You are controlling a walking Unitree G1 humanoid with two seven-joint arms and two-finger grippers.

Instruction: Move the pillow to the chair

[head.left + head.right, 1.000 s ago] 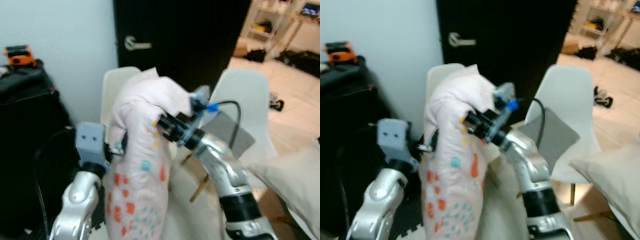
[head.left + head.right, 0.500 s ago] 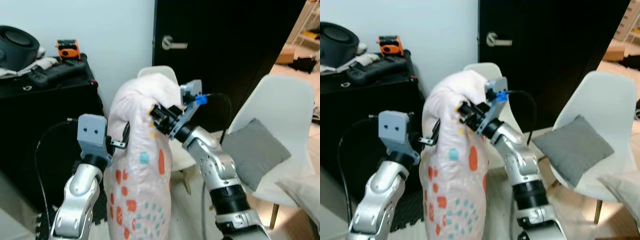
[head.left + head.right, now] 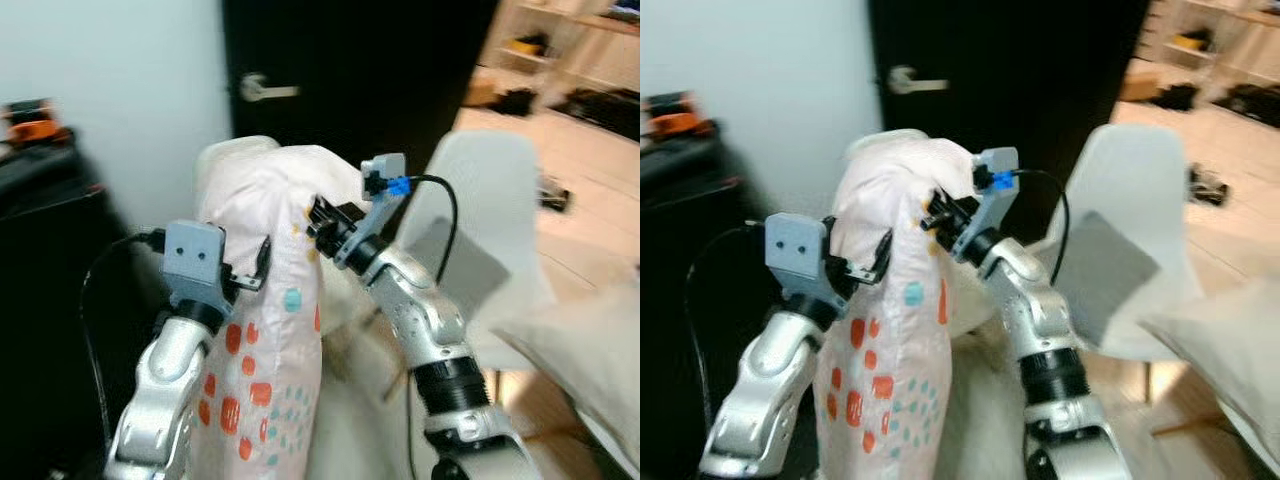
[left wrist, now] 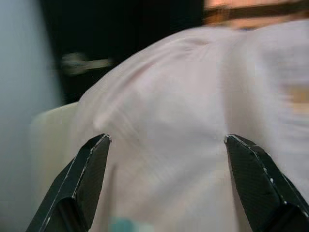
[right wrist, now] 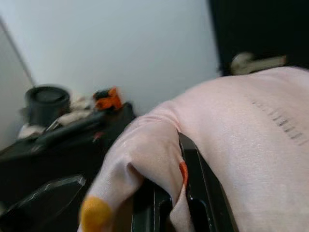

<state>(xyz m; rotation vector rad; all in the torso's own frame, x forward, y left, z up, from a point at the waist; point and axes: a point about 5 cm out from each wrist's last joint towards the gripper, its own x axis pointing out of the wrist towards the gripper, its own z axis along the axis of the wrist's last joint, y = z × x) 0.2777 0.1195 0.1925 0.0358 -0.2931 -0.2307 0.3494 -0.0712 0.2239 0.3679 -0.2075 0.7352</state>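
Pinching a fold of the pillow (image 3: 265, 330) near its top, the right tool (image 5: 169, 193) is holding its fingers pressed together on the fabric. The left tool (image 4: 166, 140) is standing spread, pillow between its fingers. Just behind both tools, a white chair (image 3: 225, 160) is standing before the dark door (image 3: 350, 70).

A soft, matt pale-pink cloth pillow with orange and teal printed spots (image 3: 262, 330) is seen between two arms of smooth, glossy silver metal, and matt black fingers (image 4: 84, 181) are pressed against its wrinkled fabric. Behind it, a white moulded chair of smooth plastic (image 3: 480, 170) is fitted with a matt grey cloth cushion (image 3: 458, 268). A glossy black door (image 3: 350, 70) is fitted with a brushed metal lever handle (image 3: 262, 89).
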